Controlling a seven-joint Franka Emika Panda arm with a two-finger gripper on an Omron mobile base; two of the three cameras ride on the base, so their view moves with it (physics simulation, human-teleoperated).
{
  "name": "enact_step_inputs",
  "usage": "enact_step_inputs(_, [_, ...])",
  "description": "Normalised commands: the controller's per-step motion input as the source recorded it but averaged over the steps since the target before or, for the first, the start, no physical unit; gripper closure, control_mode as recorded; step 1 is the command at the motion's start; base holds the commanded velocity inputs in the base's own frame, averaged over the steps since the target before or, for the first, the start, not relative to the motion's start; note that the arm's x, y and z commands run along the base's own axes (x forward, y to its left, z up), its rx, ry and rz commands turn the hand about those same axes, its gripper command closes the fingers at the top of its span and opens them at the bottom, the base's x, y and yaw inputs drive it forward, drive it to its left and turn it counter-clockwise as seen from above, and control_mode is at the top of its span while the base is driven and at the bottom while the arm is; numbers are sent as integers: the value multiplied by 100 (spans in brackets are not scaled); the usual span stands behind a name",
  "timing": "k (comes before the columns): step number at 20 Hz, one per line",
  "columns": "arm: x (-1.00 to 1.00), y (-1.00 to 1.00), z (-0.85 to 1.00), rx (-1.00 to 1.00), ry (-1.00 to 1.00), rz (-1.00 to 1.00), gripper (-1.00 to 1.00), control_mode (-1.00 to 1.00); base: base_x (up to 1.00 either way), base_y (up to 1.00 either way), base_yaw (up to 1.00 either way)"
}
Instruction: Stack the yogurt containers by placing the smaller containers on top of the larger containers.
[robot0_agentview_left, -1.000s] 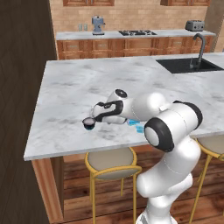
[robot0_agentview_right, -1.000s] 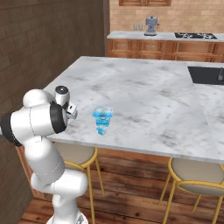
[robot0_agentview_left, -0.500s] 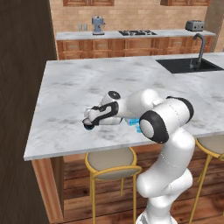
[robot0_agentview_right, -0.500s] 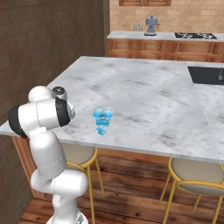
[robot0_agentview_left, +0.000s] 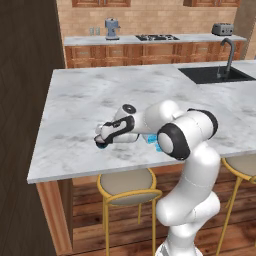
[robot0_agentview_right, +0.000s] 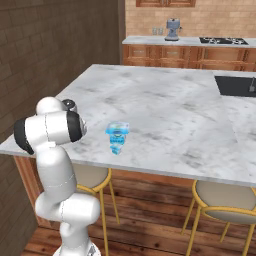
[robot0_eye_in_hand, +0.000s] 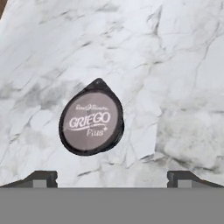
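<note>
Over the last sec I've barely moved the arm: the tool (robot0_agentview_left: 101, 139), which was already low over the grey-veined white marble bench (robot0_agentview_left: 80, 100) a moment back, is still low near the front-left part of the slab. In the left base view a bit of something dark w/ a blue edge peeks under the fingers; can't resolve it there.

Hand view is what matters: the small round dark, near-black yogurt cup with a pale printed foil lid (robot0_eye_in_hand: 91, 123) sits upright on the marble, roughly centred between the two dark fingertips (robot0_eye_in_hand: 40, 178), a touch left of mid. Fingers spread full wide, nothing pinched, no contact yet as far as I can see.

The squarish light-blue tub with a white rim (robot0_agentview_right: 117, 130) is further right along the bench, well apart from the dark cup, w/ the tiny light-blue cup (robot0_agentview_right: 116, 147) just in front of it on the near side; can't tell if those two touch. In the left base view the arm covers most of that pair.

My read: approach is nearly done, I'm lined up for a top-down grab of the dark cup. Nothing stacked so far, so task is at its first pick. Next needs a small drop, maybe a nudge to centre, then close.
</note>
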Motion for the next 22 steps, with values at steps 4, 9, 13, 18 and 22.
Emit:
enact_step_inputs(4, [25, 0, -14, 0, 0, 0, -100, -100, 0, 0, 0])
enact_step_inputs(9, [27, 3, -15, 0, 0, -3, -100, -100, 0, 0, 0])
enact_step_inputs(13, [19, 8, -18, 0, 0, -3, -100, -100, 0, 0, 0])
enact_step_inputs(18, [13, 11, -16, 1, 0, -3, -100, -100, 0, 0, 0])
enact_step_inputs(22, [19, 14, -13, 0, 0, -2, -100, -100, 0, 0, 0])
